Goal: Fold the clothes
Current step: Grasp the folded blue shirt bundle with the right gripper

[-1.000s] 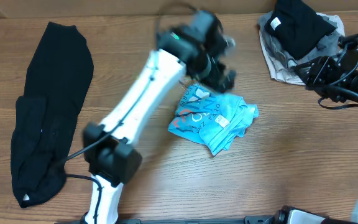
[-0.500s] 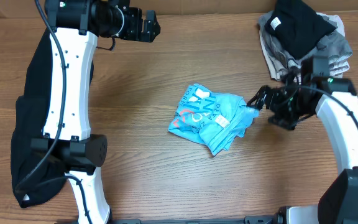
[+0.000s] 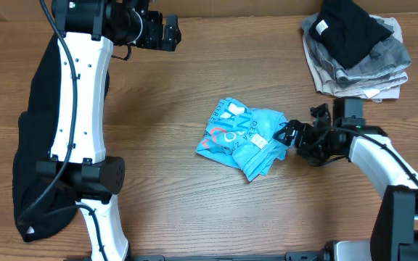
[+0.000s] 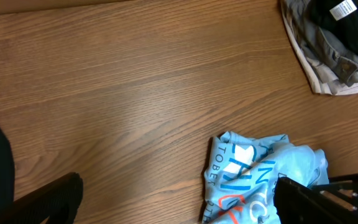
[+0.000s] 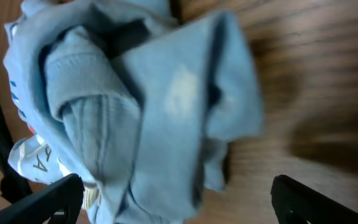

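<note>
Robot lab bench setup is indicated: left arm (image 3: pixel 75 94) and right arm (image 3: pixel 383 154) are mounted at the near edge of a wood-grain table (image 3: pixel 165 159). A black garment (image 3: pixel 31 167) is laid along its left edge and a clothes pile (image 3: pixel 354 43) at its far right corner.

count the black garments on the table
2: a long black garment along the left edge; a folded black garment atop the grey stack, top right. The stack may hide more.

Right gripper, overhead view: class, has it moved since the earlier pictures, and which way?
Yes. The right gripper has left the folded pile near the top right and moved down-left to the edge of the blue T-shirt, jaws open.
</note>
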`<state>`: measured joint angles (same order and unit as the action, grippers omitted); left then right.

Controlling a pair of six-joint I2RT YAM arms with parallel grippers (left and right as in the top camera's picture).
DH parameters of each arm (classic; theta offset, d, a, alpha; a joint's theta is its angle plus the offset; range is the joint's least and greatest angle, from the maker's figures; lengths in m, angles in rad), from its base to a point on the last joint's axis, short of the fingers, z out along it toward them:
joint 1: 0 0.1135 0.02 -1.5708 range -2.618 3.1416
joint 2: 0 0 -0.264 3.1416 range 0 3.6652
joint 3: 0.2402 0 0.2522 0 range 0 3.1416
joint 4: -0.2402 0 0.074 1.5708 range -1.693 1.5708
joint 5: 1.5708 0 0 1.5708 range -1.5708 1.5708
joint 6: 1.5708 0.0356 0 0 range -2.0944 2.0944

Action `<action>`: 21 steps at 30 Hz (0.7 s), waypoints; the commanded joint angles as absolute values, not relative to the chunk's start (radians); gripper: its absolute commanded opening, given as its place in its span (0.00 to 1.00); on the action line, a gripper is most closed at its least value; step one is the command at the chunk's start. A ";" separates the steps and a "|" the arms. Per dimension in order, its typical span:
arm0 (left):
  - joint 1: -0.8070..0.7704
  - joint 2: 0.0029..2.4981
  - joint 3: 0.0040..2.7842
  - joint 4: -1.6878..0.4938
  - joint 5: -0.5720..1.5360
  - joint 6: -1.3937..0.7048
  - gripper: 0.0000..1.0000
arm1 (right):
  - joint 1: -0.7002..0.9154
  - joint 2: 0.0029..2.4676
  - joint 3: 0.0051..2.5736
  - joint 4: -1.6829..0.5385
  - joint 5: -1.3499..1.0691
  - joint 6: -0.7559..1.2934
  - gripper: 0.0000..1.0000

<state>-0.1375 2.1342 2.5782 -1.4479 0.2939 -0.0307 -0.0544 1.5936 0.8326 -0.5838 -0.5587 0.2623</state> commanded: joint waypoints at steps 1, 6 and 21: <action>-0.138 2.132 2.573 -1.452 0.278 -0.030 1.00 | 0.004 1.628 0.820 -0.512 -0.582 0.263 1.00; -0.138 2.132 2.573 -1.469 0.277 -0.029 1.00 | 0.066 1.697 0.820 -0.397 -0.566 0.305 1.00; -0.138 2.141 2.571 -1.475 0.278 -0.030 1.00 | 0.085 1.823 0.839 -0.308 -0.620 0.279 0.04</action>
<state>-0.1375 2.1342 2.5774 -1.4742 0.2832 -0.0307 0.0727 1.7912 0.8474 -0.3058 -0.5709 0.3119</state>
